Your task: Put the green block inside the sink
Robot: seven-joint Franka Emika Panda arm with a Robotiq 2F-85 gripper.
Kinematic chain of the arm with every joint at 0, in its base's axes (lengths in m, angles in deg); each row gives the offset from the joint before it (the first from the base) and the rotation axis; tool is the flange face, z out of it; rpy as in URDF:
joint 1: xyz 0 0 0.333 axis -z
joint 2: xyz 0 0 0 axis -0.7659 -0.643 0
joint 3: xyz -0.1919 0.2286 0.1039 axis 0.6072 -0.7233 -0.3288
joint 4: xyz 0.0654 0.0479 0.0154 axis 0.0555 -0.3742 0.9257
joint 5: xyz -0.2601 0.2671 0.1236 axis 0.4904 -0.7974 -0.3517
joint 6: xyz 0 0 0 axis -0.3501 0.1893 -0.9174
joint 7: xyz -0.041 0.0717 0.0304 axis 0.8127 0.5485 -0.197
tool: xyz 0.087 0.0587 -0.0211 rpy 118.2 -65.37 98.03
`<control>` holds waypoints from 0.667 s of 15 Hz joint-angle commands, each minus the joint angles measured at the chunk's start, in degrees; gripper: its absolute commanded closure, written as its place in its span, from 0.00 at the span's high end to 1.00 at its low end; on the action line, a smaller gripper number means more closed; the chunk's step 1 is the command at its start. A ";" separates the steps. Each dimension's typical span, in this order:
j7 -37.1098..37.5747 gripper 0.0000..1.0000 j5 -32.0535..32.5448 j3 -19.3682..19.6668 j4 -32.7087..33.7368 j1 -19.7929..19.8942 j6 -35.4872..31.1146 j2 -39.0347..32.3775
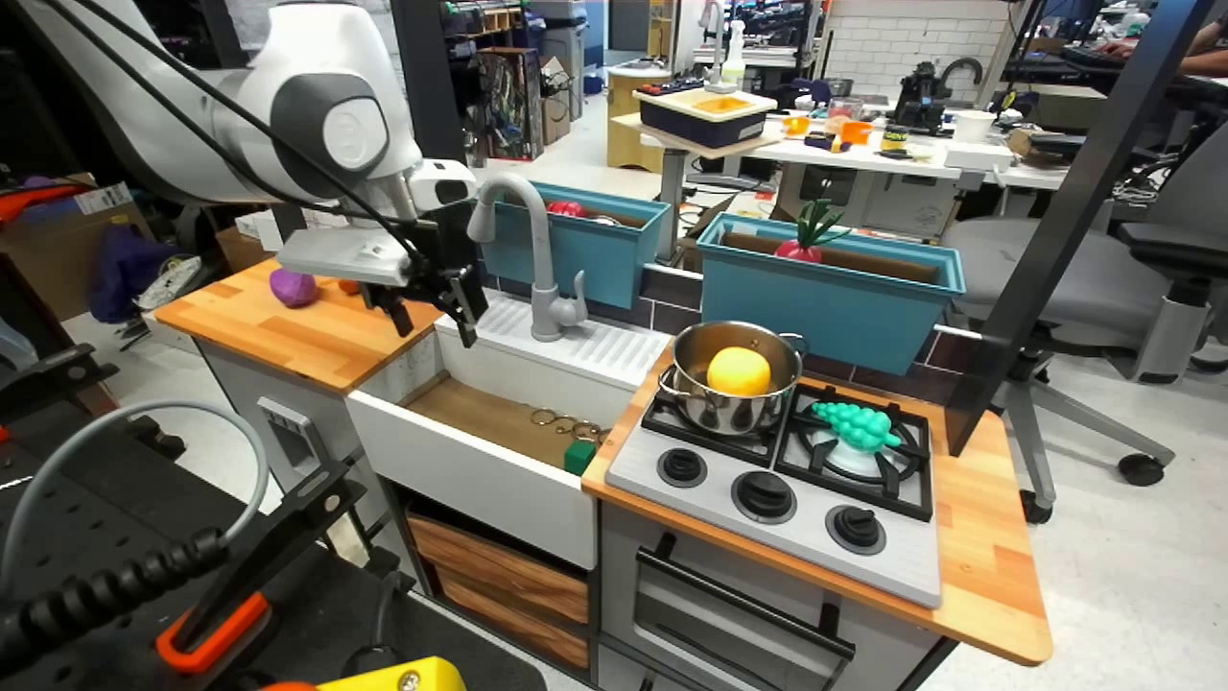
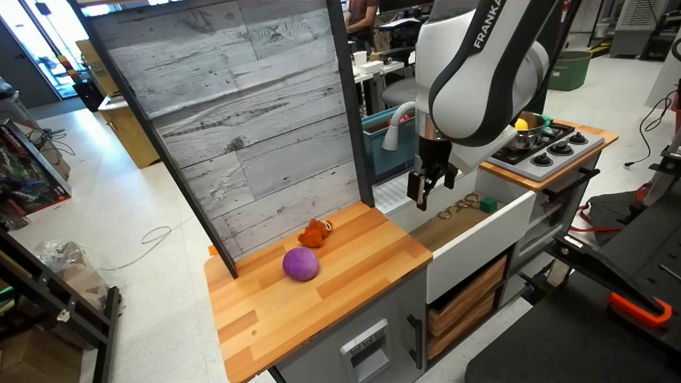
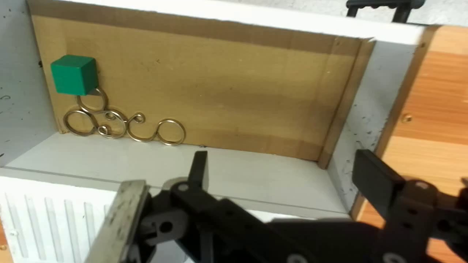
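Nearest in an exterior view, a round purple toy lies on the wooden end of the bench. By that end's inner edge, the claw hangs above the sink, fingers spread wide apart around bare air. Farther, inside, the green block rests near the front corner beside the stove.

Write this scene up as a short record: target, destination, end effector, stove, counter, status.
target: green block, on the tan floor inside the sink, near the stove end
destination: sink, white; also holds curled metal wire close beside the block
end effector: gripper open, raised above the sink's rim, holding nothing
stove: metal pot with a round yellow item inside; bumpy turquoise toy on the neighbouring burner
counter: round purple item, orange toy
status: block lies in the sink, so the task looks done
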 commanded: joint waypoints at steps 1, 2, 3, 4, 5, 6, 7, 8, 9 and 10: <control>-1.90 1.00 -2.32 -3.67 -13.92 1.03 -5.03 10.11; -2.92 1.00 -3.27 -6.11 -16.86 2.56 -4.88 12.52; -3.42 1.00 -4.43 -8.30 -19.65 3.73 -4.09 14.88; -5.00 1.00 -6.04 -11.96 -22.63 6.35 -3.02 17.30; -6.99 1.00 -8.36 -16.54 -25.63 9.88 0.90 19.94; -2.44 1.00 -6.53 -9.50 -17.49 3.10 -0.90 13.36; -2.58 1.00 -7.21 -10.98 -19.43 3.89 -0.47 15.07; -2.28 1.00 -7.15 -10.52 -19.49 3.52 -0.48 15.39; -2.20 1.00 -7.06 -9.96 -18.87 3.14 -0.48 14.94; -2.16 1.00 -7.01 -9.66 -18.58 3.02 -0.51 14.53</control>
